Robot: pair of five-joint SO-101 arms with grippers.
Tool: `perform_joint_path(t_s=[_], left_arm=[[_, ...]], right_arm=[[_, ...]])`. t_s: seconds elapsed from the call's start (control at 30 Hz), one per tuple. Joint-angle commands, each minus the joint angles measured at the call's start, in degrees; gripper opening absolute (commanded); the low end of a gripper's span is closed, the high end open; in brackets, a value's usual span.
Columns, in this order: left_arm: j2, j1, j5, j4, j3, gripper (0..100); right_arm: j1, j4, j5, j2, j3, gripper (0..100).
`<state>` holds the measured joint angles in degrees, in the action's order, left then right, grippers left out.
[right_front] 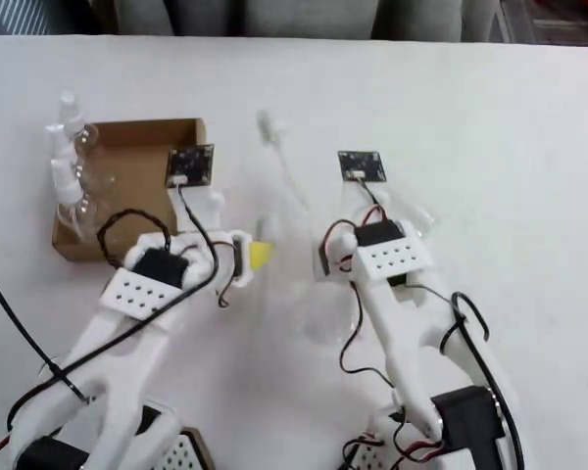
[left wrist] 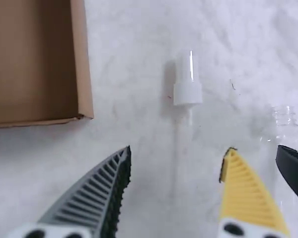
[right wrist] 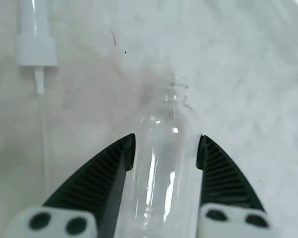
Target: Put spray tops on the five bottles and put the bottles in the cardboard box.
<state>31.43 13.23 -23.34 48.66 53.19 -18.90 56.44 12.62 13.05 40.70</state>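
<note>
Bottle [right wrist: 164, 173], one, uncapped, in grasp of right hand [right wrist: 166, 138]; one loose spray top [left wrist: 187, 87] near released left hand [left wrist: 179, 149].

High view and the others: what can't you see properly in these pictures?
High view: capped bottles at the cardboard box's left side are see-through and overlap, so their count is unclear; the left arm covers the box's near corner.
Right wrist view: the clear bottle's base is cut off by the edge; so is the spray top's nozzle.
</note>
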Motion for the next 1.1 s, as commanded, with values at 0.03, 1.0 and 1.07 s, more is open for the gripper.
perform_joint_path(t_s=[0.03, 1.0, 1.07], left_arm=[[2.5, 0.8, 0.3, -1.9, -0.3, 29], [2.4, 0.7, 2.3, -7.9, 4.1, 29], [2.4, 0.4, 2.3, -9.3, 4.7, 29]], right_arm=[[-0.7, -0.2, 0.8, -2.4, -2.4, 22.7], [-0.5, -2.6, -18.8, 1.9, -0.2, 2.5], [-0.5, -2.3, -18.7, 3.0, 1.5, 2.5]])
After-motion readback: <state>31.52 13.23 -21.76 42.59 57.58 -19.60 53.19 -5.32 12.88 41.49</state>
